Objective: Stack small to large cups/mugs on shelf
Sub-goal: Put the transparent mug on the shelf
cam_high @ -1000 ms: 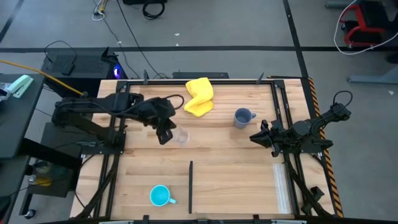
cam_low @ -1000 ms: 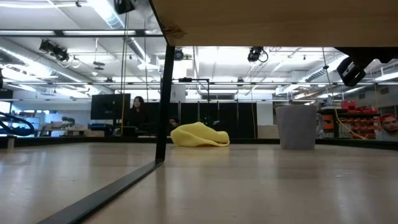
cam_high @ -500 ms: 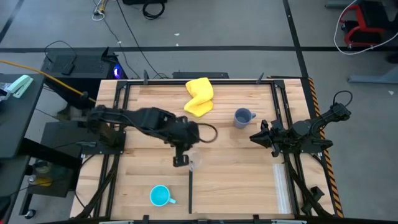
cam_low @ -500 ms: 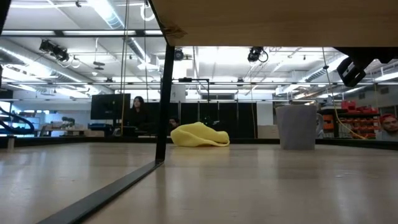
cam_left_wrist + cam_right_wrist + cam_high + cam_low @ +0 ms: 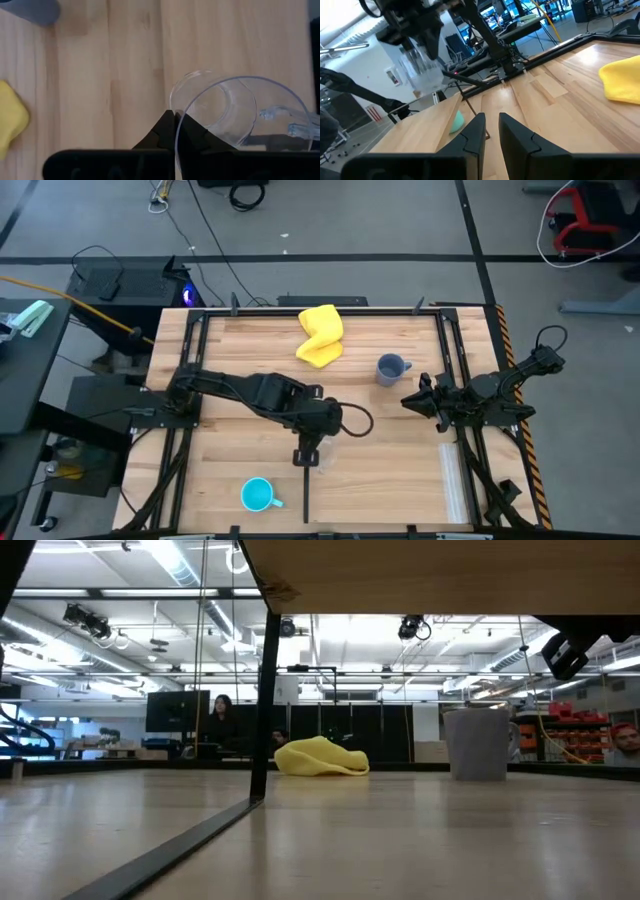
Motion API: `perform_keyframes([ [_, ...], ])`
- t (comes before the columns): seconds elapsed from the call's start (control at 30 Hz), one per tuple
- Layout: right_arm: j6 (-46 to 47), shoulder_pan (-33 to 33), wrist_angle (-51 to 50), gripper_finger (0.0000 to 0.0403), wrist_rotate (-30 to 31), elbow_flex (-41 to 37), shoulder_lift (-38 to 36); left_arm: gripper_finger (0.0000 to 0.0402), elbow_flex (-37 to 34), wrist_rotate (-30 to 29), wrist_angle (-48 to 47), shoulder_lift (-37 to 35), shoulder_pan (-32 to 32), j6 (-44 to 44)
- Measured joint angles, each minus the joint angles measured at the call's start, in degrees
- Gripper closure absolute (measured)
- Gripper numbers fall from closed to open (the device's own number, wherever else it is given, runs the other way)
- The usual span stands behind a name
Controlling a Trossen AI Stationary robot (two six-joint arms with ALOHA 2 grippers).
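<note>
The left gripper [image 5: 306, 457] pinches the rim of the small clear cup [image 5: 235, 112], carrying it above the table [image 5: 400, 470] beside the dark shelf upright [image 5: 305, 495]. Of the 2 mugs, the cyan mug [image 5: 257, 495] lies nearer this arm and the grey-blue mug [image 5: 390, 368] nearer the right gripper [image 5: 418, 400], which waits at the table's right, fingers narrowly parted. No readable writing.

My left arm [image 5: 240, 390] is black and jointed, a black cable looping beside its wrist; my right arm [image 5: 480, 395] is black too; my fingers [image 5: 470, 137] are dark, angular.
</note>
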Motion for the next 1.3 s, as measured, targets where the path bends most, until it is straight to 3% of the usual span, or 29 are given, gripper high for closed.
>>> perform_keyframes([
  [0.83,0.18,0.0,0.08,0.0341,-0.01,0.02,1.82,0.0394,0.0,0.66,2.62,4.5,-4.2,1.36],
  [1.3,0.36,0.0,-0.1,0.0341,-0.04,0.02,3.97,0.0347,-0.09,1.74,2.9,4.61,-2.87,1.39],
])
